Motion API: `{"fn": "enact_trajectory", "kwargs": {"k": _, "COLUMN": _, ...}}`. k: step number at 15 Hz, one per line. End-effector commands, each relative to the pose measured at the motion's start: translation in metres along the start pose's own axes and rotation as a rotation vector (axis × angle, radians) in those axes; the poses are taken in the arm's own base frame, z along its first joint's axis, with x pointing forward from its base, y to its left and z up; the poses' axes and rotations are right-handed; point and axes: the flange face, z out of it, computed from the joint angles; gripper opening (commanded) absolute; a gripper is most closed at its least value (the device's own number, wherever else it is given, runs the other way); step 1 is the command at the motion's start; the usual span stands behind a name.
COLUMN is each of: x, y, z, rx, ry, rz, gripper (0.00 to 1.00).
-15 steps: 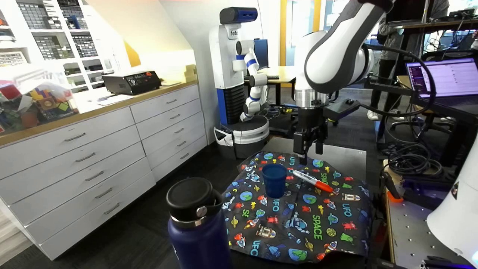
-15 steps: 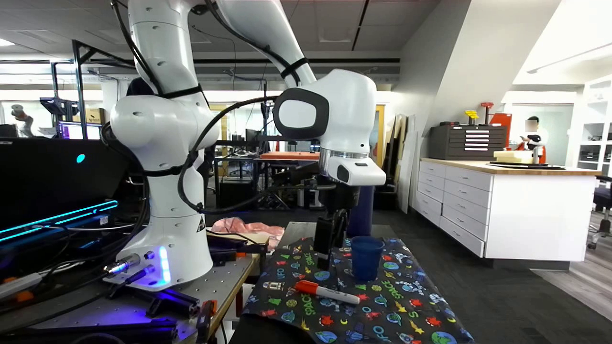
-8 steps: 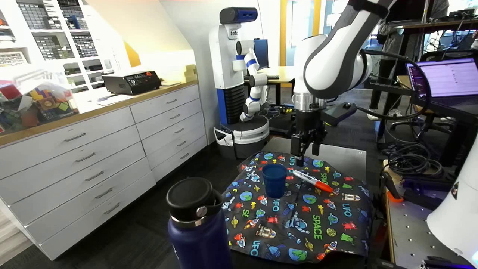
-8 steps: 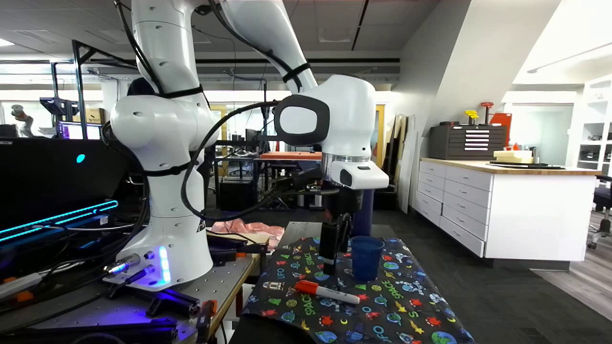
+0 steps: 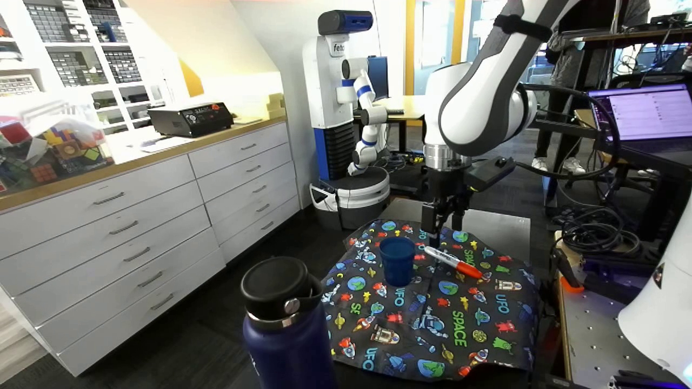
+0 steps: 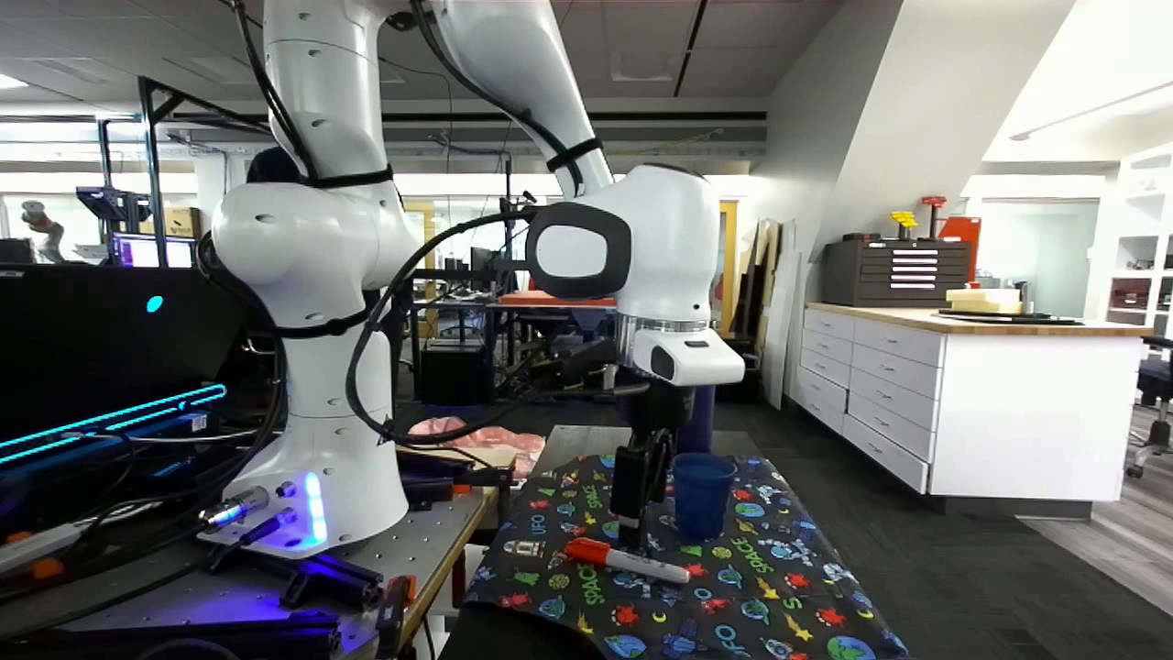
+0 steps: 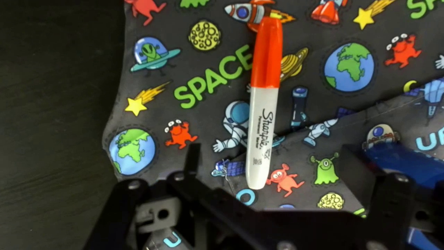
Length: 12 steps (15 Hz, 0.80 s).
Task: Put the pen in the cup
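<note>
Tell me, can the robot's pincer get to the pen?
Probably yes: the pincer is open and the pen lies uncovered on the cloth. The cup stands near the pen but doesn't seem in the way.

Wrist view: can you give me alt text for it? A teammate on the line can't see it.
The pen lies capped on the space-print cloth, red-orange cap toward the top of the picture, white end toward the open gripper at the bottom. At the right edge, the blue cup shows only in part, partly hidden by the gripper.
</note>
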Motion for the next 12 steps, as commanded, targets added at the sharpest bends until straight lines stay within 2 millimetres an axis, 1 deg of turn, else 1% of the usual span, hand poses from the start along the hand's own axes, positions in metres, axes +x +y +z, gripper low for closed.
{"fn": "enact_trajectory", "kwargs": {"k": 1, "x": 0.0003, "y": 0.0010, "z": 0.0122, "rx": 0.004, "ry": 0.007, "rz": -0.018, "gripper": 1.00}}
{"fn": "enact_trajectory", "kwargs": {"k": 7, "x": -0.0016, "y": 0.0001, "z": 0.0211, "rx": 0.022, "ry": 0.000, "rz": -0.028, "gripper": 1.00}}
{"fn": "enact_trajectory", "kwargs": {"k": 12, "x": -0.0030, "y": -0.0066, "z": 0.0168, "rx": 0.034, "ry": 0.011, "rz": -0.045, "gripper": 1.00}}
